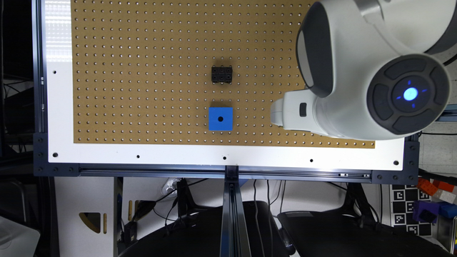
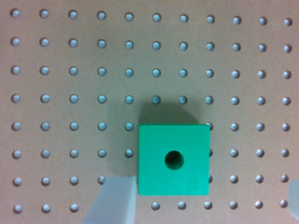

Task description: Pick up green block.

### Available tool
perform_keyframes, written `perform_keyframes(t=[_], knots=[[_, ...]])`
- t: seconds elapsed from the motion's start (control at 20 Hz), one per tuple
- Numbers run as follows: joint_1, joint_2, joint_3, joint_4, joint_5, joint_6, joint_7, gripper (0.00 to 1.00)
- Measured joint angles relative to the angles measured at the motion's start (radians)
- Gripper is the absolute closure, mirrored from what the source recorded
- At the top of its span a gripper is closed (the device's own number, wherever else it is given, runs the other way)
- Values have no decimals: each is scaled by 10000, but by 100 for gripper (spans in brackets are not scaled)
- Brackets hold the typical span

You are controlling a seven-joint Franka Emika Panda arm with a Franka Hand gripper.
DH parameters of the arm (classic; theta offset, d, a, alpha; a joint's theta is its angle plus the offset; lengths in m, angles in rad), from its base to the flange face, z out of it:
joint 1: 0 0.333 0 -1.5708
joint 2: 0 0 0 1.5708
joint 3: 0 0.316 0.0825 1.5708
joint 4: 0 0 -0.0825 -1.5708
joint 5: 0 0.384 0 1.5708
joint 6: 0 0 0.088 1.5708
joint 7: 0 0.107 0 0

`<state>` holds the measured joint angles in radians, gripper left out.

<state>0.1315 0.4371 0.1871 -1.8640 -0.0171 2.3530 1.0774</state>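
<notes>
Green block point(image 2: 173, 160): bright cube, round dark hole on top; claw point(image 2: 201, 200) fingers spread.

Green block point(image 2: 173, 159): small bright green cube, round dark hole centred in its top face. Sits flat on the brown pegboard, edges square to the rows of holes. Lies between the two pale fingers point(image 2: 113, 200), just beside the nearer one and well apart from the other.

light: bright, overhead
glare: white table border point(image 1: 60, 71) blown out
shadow: soft one beside green block point(image 2: 173, 159)
blur: wrist view kinda soft
</notes>
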Motion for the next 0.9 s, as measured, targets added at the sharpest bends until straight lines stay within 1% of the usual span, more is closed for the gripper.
perform_keyframes(t=[0.1,0.25,0.35,0.45,0.55,0.7,0.9], knots=[[0,158,-1,7,-21,61,0,0],[-1,543,-6,18,-80,396,3,0],[0,638,-8,24,-94,491,4,0],[-8,640,-26,33,-111,495,4,0],[-26,640,-81,34,-132,495,4,0],[-24,640,-145,33,-140,489,4,0],[9,639,-139,-15,-140,449,4,0]])
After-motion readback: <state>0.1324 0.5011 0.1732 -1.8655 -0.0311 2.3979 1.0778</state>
